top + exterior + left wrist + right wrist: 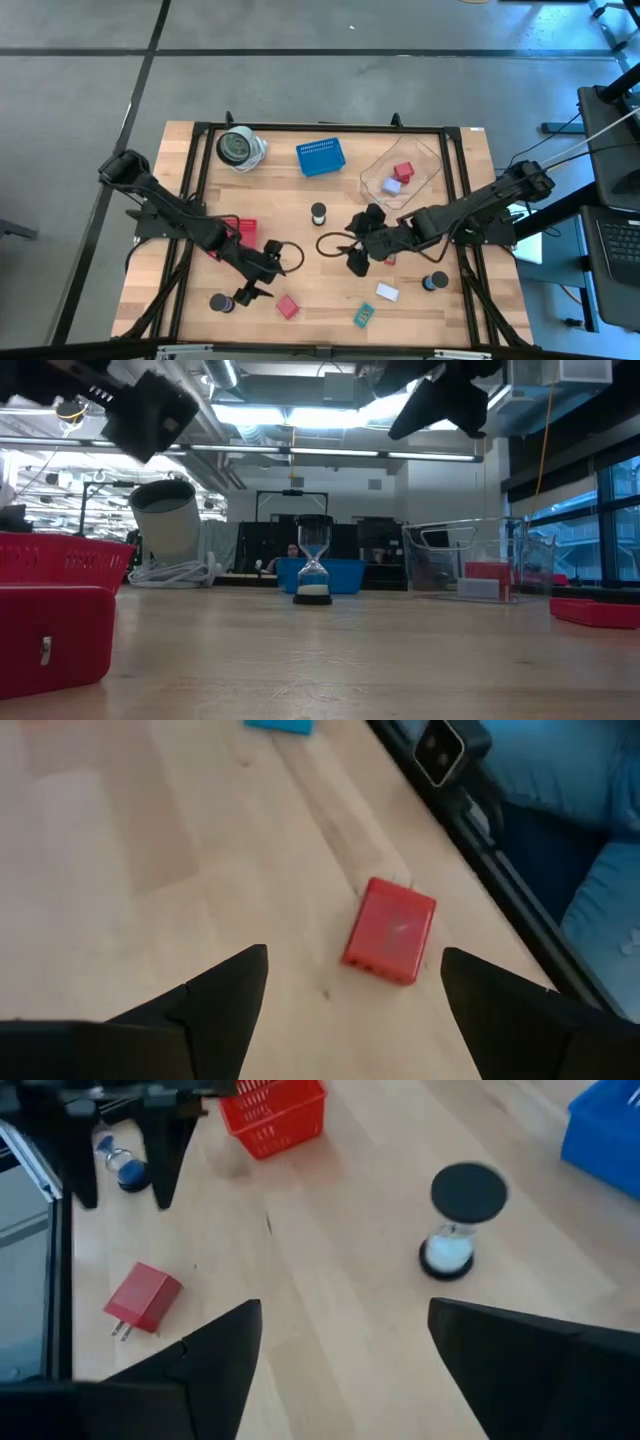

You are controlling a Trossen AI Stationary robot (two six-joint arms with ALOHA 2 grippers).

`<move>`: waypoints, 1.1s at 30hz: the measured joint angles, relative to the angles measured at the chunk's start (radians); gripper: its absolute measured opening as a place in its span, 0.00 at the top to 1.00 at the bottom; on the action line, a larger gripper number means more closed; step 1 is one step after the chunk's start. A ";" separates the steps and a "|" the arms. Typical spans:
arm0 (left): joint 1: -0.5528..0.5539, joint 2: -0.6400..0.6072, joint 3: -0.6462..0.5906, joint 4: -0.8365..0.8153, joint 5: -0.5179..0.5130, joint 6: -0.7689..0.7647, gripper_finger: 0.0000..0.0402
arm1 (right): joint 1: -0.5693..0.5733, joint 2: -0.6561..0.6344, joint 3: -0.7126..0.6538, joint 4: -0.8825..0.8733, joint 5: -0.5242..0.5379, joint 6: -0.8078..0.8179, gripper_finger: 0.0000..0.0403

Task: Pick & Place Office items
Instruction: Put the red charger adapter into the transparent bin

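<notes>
My left gripper [258,283] hangs open above the table's near left part, and a red block [390,930] lies flat on the wood just ahead of its fingers. My right gripper [352,256] is open over the table's middle. A black-capped hourglass with white sand stands upright beyond it. More small pieces rest on the table: a black-capped hourglass [222,302], a teal block [363,316], a white block [387,292] and another black-capped hourglass [435,282]. A red cube [403,172] and a pale block [391,186] lie in the clear tub [425,160].
A red basket [243,228] stands by my left arm. A blue basket [320,157] and a white cylinder with a coiled cord are near the far edge. A black frame [190,200] runs around the table. Bare wood lies between the two grippers.
</notes>
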 joint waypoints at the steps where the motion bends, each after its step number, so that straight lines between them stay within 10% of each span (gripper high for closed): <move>1: -0.008 0.013 0.000 -0.003 0.003 0.000 0.25 | 0.001 0.007 0.000 0.004 0.000 0.016 0.26; 17: -0.098 0.260 -0.001 0.343 0.061 0.329 0.24 | 0.001 0.025 0.000 0.023 0.038 0.188 0.25; 33: -0.063 0.402 -0.001 0.392 0.032 0.349 0.24 | 0.003 0.025 0.000 0.031 0.056 0.274 0.25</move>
